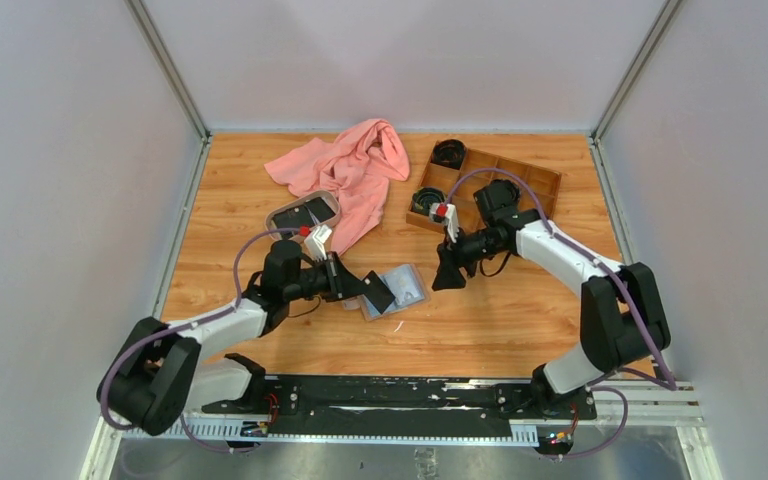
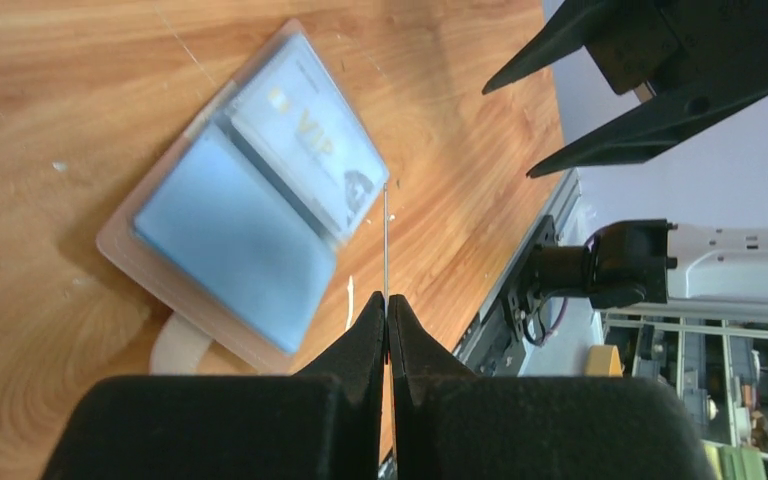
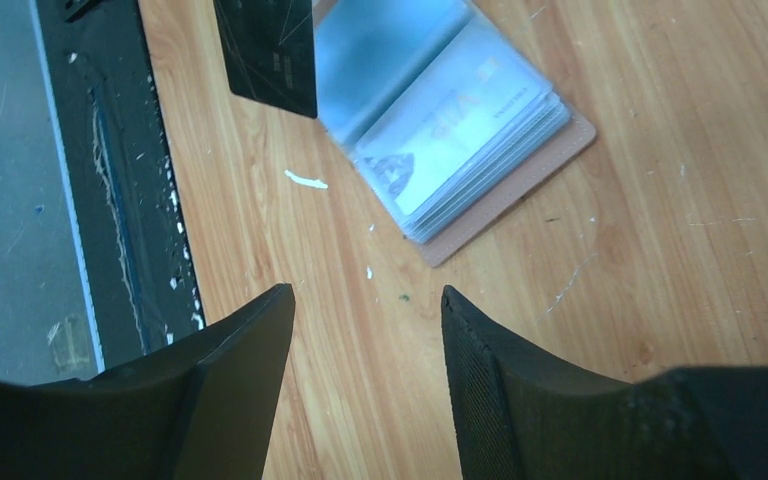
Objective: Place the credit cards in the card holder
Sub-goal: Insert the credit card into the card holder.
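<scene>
The left gripper [image 2: 387, 300] is clenched on a black card [image 3: 270, 50]. It pinches the card by one end, so most of it juts out ahead of the jaws, free to slide into a pocket. In the left wrist view the card shows edge-on, a thin line straight in front of the fingertips.

The card holder [image 2: 250, 230] lies open on the table [image 1: 520, 320] just ahead of and below those jaws. Its clear sleeves face up, and one holds a pale card [image 2: 310, 140].

The right gripper [image 3: 365, 340] hangs spread and empty with the holder's tan edge ahead of its jaws, probably placed to pin the sleeves flat. Bare wood lies between its fingers and the holder, which leaves room to come down. The tight part is likely getting the black card's front edge into a sleeve mouth.
</scene>
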You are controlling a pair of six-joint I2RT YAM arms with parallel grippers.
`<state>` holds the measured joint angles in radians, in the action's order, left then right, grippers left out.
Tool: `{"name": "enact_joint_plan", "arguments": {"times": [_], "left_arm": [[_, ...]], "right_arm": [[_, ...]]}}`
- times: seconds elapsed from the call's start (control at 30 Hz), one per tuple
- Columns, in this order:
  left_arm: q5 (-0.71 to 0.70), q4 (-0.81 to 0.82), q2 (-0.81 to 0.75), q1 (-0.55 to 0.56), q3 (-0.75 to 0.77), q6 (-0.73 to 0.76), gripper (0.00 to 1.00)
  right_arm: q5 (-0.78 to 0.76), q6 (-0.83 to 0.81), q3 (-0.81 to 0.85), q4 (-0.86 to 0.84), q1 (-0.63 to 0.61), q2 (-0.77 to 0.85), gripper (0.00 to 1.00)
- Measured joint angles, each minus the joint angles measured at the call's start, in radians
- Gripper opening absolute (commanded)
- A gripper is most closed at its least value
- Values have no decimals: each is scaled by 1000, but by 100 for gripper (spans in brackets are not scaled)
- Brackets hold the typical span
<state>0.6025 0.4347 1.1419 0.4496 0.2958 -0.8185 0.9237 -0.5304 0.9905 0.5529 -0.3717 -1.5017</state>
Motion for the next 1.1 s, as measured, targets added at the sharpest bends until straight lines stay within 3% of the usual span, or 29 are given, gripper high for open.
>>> {"name": "enact_joint_plan", "arguments": {"times": [0.23,0.73,1.1], "left_arm": [[48,56,163,-36,59,1,0],[75,77,245,-56,58,26,0],[101,112,314,-58,58,24,0]], "right_arm": [[-53,127,37,-89,-26,-121,55],[-200,304,84,-167,-100,-230,48],[-217,359,93,-176,-101,-280,48]]}}
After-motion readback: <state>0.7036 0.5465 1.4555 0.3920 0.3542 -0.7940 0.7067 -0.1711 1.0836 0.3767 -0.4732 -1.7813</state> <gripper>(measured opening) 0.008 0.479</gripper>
